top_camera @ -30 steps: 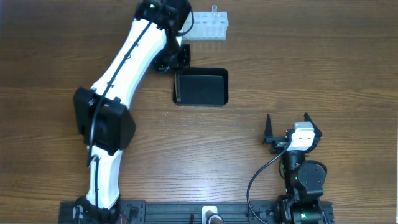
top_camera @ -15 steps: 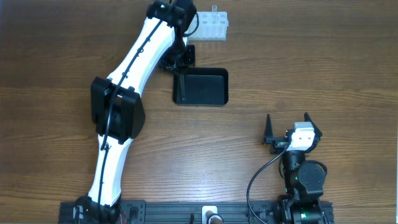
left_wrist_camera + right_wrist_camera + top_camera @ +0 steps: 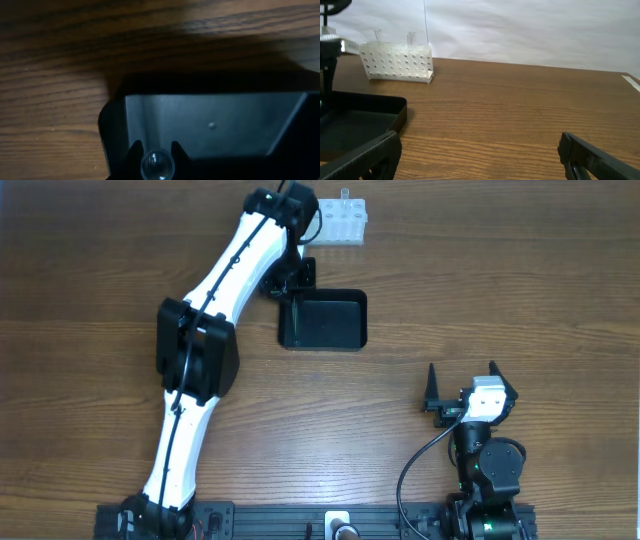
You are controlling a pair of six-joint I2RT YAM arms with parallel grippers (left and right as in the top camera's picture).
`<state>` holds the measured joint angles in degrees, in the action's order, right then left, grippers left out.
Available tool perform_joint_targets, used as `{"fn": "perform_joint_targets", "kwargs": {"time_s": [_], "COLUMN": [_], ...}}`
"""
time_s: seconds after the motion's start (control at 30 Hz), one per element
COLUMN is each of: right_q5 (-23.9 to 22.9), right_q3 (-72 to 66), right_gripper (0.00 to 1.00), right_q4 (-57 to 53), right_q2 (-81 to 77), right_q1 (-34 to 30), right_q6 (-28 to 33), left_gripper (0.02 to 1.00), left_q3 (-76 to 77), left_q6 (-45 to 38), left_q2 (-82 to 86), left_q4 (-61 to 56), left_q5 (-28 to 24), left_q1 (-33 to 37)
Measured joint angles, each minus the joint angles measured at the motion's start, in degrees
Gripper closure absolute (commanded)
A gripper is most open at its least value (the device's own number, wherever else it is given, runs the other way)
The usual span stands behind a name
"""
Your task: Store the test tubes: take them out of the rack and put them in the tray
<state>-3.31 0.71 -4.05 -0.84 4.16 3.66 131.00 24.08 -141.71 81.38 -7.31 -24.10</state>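
The test tube (image 3: 157, 166) sat pinched in the left gripper (image 3: 155, 149), over the tray's (image 3: 335, 328) 9 o'clock edge. We saw no tube lying inside, and at least one stood in the rack (image 3: 335, 225) at 12 o'clock. We judged storing barely begun. The right gripper (image 3: 463, 387) rested spread wide at 5 o'clock.

A brown wooden table (image 3: 520, 290) fills the top view, its grain running side to side, with darker streaks among lighter bands. Along its near edge lies a black rail (image 3: 270, 520). In the right wrist view the table runs back to a white backdrop (image 3: 520, 30), which is lightly creased and meets the far edge of the wood. A short pale strip (image 3: 631, 81) sits on the table near that far edge. In the left wrist view a broad shadow darkens part of the wood.
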Motion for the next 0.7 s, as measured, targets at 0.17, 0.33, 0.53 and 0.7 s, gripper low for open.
{"fn": "perform_joint_targets", "kwargs": {"time_s": [0.17,0.33,0.53,0.7], "right_q5": [0.0,0.0,0.0,0.0], "right_q3": [0.0,0.0,0.0,0.0], "right_gripper": [0.007,0.007,0.007,0.007], "right_q4": [0.0,0.0,0.0,0.0], "right_q2": [0.0,0.0,0.0,0.0], "right_q1": [0.0,0.0,0.0,0.0], "right_q6": [0.02,0.0,0.0,0.02], "left_gripper": [0.98,0.965,0.958,0.796], "left_q3": [0.0,0.0,0.04,0.04], "left_q6": [-0.44,-0.48,-0.48,-0.76], "left_q2": [-1.49,-1.57,-2.75,-4.35], "left_q4": [-0.74,-1.86,-2.4,-3.39], "left_q5": [0.24,0.26,0.26,0.39], "left_q1": [0.0,0.0,0.0,-0.17]}}
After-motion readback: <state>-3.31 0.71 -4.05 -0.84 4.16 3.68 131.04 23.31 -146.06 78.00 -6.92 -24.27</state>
